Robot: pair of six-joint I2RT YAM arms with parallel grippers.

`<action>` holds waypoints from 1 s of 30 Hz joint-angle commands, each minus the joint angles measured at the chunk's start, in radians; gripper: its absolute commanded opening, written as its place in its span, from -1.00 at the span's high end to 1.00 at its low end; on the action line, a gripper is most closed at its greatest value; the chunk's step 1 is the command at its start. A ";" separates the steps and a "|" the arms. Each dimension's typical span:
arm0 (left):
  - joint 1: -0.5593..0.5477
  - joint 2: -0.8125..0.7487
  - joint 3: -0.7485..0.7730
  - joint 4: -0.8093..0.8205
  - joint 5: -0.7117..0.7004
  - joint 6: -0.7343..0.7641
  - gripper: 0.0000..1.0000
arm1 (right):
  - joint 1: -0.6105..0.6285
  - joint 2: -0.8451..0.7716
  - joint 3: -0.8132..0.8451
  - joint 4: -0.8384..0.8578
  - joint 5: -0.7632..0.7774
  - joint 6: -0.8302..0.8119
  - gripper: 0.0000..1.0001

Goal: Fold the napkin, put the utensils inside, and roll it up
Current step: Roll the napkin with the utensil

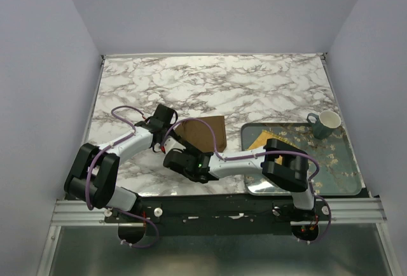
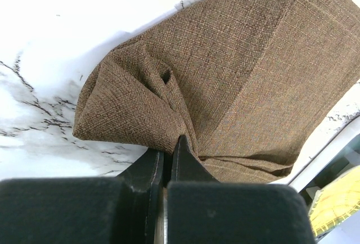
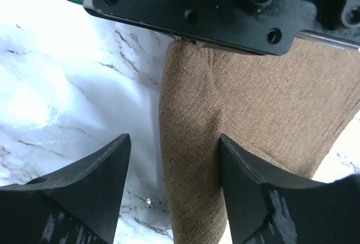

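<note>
Napkin [image 1: 205,133] lies on the table [image 1: 254,85], centre-near, just left of the tray [image 1: 346,171]. It is folded; stacked layers show in the left wrist view.

Left jaws: pressed together, pinching a bunched fold at the napkin's left edge. The cloth puckers toward the pinch.

Right jaws: spread, gripping nothing, at the near-left of the cloth, just near of the left arm's wrist, whose black body fills the top of the right wrist view.

Key relation: the napkin's folded edge runs lengthwise between the spread right jaws, from the left arm's pinch toward the right wrist camera. One finger is over bare table, the other over cloth. Judgement: closing there would catch that edge. Both arms work the same left side; the far-right corner is unheld.

Hidden: no fork can be made out in any view. The right arm's elbow [image 1: 289,168] covers part of the tray and the yellow mat [image 1: 262,141]. Mug [image 1: 325,123] sits at the tray's far right corner. Cannot tell whether the right jaws touch the cloth.
</note>
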 commanded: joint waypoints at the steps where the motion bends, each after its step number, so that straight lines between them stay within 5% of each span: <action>1: -0.017 0.030 -0.022 -0.076 0.019 -0.004 1.00 | 0.009 0.057 0.005 0.024 0.060 -0.048 -0.28; 4: -0.017 0.022 -0.034 -0.064 0.025 0.004 1.00 | -0.008 0.055 -0.022 0.027 0.022 -0.008 -0.02; 9: -0.017 0.002 -0.065 -0.035 0.035 0.016 1.00 | -0.045 0.040 -0.058 0.044 -0.028 0.027 0.07; 19: 0.009 -0.091 -0.126 0.046 0.042 0.081 0.96 | -0.147 -0.023 -0.174 0.147 -0.338 0.104 0.88; 25: 0.032 -0.216 -0.142 0.073 -0.005 0.153 -0.14 | -0.242 -0.035 -0.214 0.217 -0.652 0.132 0.97; 30: 0.038 -0.337 -0.143 0.040 -0.062 0.197 -0.63 | -0.360 -0.005 -0.227 0.283 -0.884 0.181 0.99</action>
